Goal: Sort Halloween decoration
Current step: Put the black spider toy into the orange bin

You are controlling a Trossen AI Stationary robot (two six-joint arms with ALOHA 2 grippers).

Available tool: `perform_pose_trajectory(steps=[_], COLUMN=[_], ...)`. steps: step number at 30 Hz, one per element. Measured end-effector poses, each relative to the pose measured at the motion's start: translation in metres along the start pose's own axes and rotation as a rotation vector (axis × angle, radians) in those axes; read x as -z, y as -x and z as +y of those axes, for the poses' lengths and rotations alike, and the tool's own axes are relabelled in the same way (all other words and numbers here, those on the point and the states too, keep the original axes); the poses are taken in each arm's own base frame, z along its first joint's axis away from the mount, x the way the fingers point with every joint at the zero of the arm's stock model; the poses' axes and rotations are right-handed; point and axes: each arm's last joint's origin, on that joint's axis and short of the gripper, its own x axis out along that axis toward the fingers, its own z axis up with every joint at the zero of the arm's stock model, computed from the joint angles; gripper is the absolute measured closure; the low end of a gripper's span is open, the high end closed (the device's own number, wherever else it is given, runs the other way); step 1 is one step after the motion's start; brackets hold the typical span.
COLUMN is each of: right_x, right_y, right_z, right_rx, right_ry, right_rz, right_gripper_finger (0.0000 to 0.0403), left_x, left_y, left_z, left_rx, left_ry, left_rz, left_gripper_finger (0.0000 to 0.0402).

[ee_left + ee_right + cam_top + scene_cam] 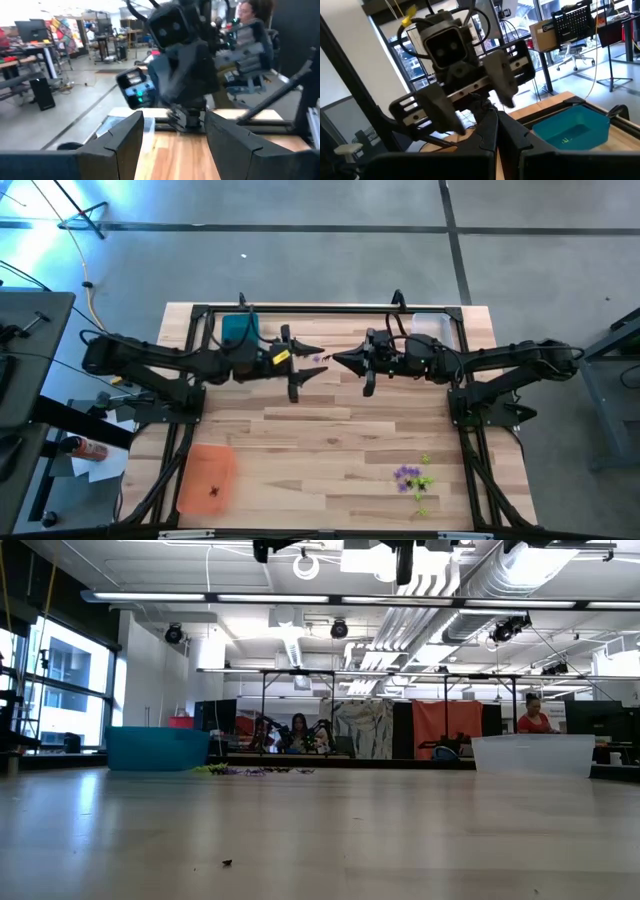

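A heap of purple and lime-green Halloween decoration (pixel 412 478) lies on the table at the near right. The low view shows a strip of such trinkets (pixel 262 770) on the wood between the teal and clear trays, and one dark trinket (pixel 227 863) lying alone. My left gripper (pixel 315 350) hangs open, level, high above the table's far middle. My right gripper (pixel 338 360) faces it tip to tip, shut, and holds a small dark trinket at its fingertips (pixel 496 131). A purple speck (pixel 319 358) shows between the two tips. From the left wrist, the right gripper (pixel 185 117) stands just beyond my open fingers.
A teal tray (pixel 240 330) stands at the far left and a clear tray (pixel 432 326) at the far right. An orange tray (pixel 207 477) at the near left holds a dark trinket (pixel 214 488). Bare wood lies in the middle. People sit in the room beyond.
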Motion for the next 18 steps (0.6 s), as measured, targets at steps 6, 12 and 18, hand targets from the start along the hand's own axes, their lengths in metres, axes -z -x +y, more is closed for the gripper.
perform_pose_trajectory(steps=[6,12,18], right_x=[-0.0005,-0.0022,-0.0018], right_y=[-0.0002,-0.0004,-0.0003], right_z=[-0.0047,-0.0097,-0.0096], right_rx=[0.021,0.042,0.041], right_ry=[0.022,0.024,0.024], right_rz=[0.005,-0.002,0.002], right_gripper_finger=[0.0403,0.0403,0.0403], left_x=[0.0016,-0.0004,0.0026], left_y=[-0.0022,-0.0025,-0.0051], left_z=[0.0043,0.0057,0.005], left_rx=[-0.015,0.008,0.008], left_ry=[-0.001,0.003,0.003], left_rz=[0.002,-0.021,-0.014], left_gripper_finger=[0.0219,0.0281,0.0352])
